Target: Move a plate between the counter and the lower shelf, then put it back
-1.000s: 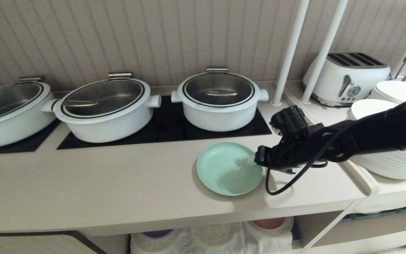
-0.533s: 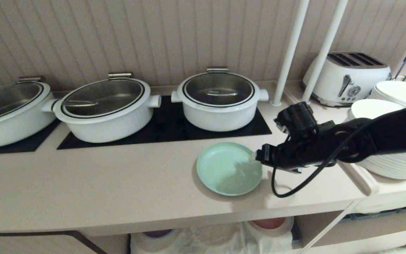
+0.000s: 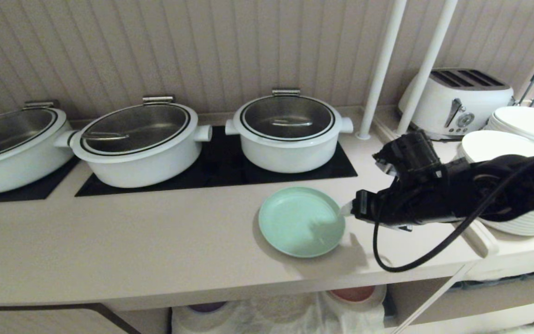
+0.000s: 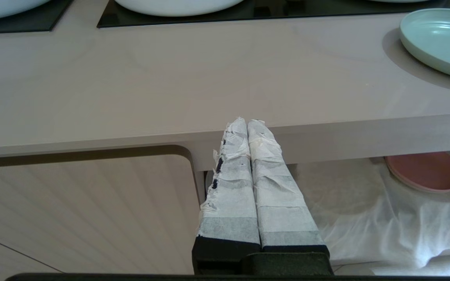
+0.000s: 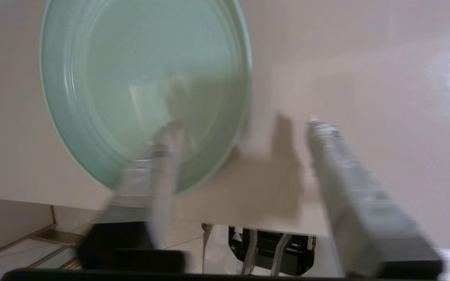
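Note:
The mint-green plate (image 3: 301, 221) lies flat on the beige counter (image 3: 155, 241), near its front edge and in front of the right-hand pot. My right gripper (image 3: 346, 209) hovers just off the plate's right rim, open, with nothing between its fingers. In the right wrist view one finger (image 5: 162, 164) shows in front of the plate (image 5: 143, 78) and the other finger (image 5: 346, 171) is over bare counter. My left gripper (image 4: 247, 121) is shut and empty, parked in front of the counter's front edge. The lower shelf (image 3: 290, 315), draped in white cloth, shows under the counter.
Three white lidded pots (image 3: 288, 132) stand on black hob panels behind the plate. A white toaster (image 3: 457, 102), two white posts (image 3: 380, 69) and stacks of white plates (image 3: 517, 208) crowd the right. A pink plate (image 3: 354, 293) and a purple plate (image 3: 206, 307) sit on the shelf.
My right gripper has drawn back to the right, from over the plate's right rim to just beside it. The plate has stayed where it was on the counter.

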